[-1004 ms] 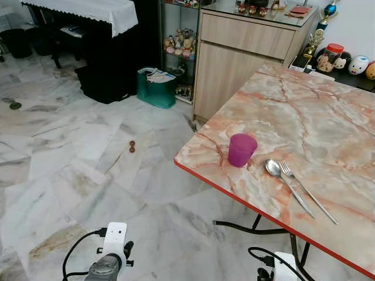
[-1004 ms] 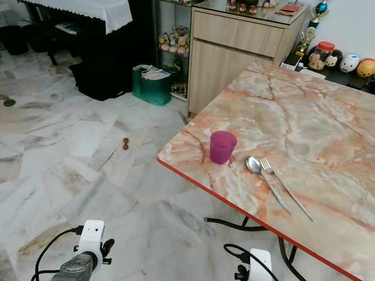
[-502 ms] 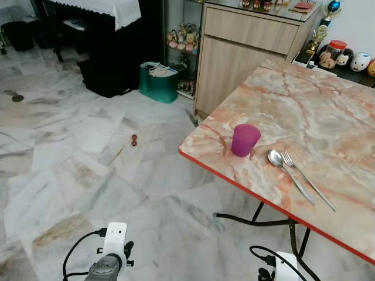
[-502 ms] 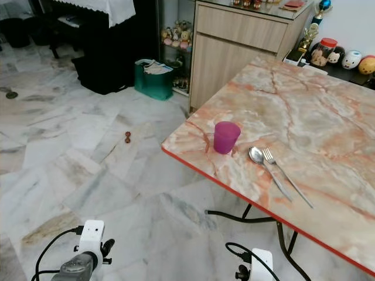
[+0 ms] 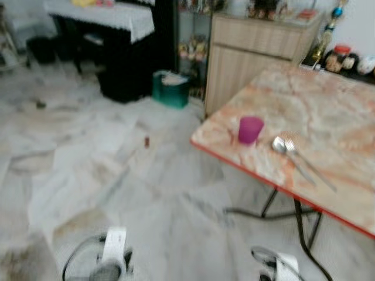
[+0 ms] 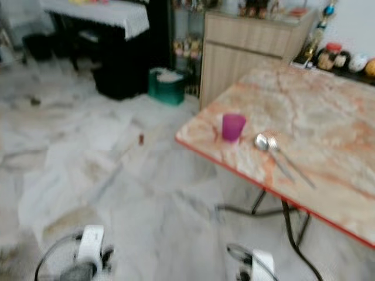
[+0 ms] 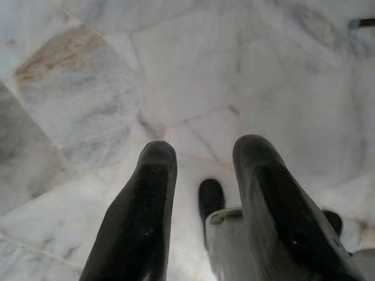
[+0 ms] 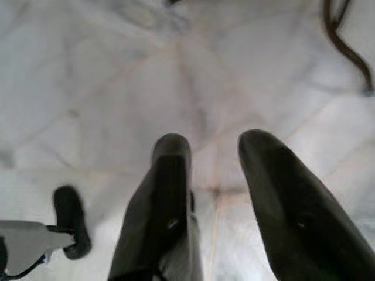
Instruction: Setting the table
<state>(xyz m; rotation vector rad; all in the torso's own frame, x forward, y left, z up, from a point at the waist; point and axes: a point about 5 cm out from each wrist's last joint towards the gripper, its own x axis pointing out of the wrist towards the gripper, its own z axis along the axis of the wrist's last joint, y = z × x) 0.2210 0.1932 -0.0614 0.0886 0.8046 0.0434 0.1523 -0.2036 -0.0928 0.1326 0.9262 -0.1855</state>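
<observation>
A purple cup point(image 5: 251, 129) stands near the marble table point(image 5: 328, 123) corner, spoon point(image 5: 278, 146) and fork point(image 5: 309, 165) at its 3 o'clock; the left gripper point(image 7: 199, 170) and right gripper point(image 8: 214, 152) hang apart, empty, over the floor point(image 5: 117, 175).

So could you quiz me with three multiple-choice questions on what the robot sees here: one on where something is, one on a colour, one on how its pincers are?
1. Where is the cup?
A. on the floor
B. on the table, near its corner
C. on the cabinet

2. What colour is the cup?
A. purple
B. yellow
C. white

3. How are the two pincers?
A. both shut on cutlery
B. one holds the cup
C. both open, holding nothing

Answers:
B: the cup stands on the table by its corner, beside the spoon and fork.
A: it is plainly purple.
C: the left pincer and right pincer each show a gap between the fingers, above the floor.
</observation>
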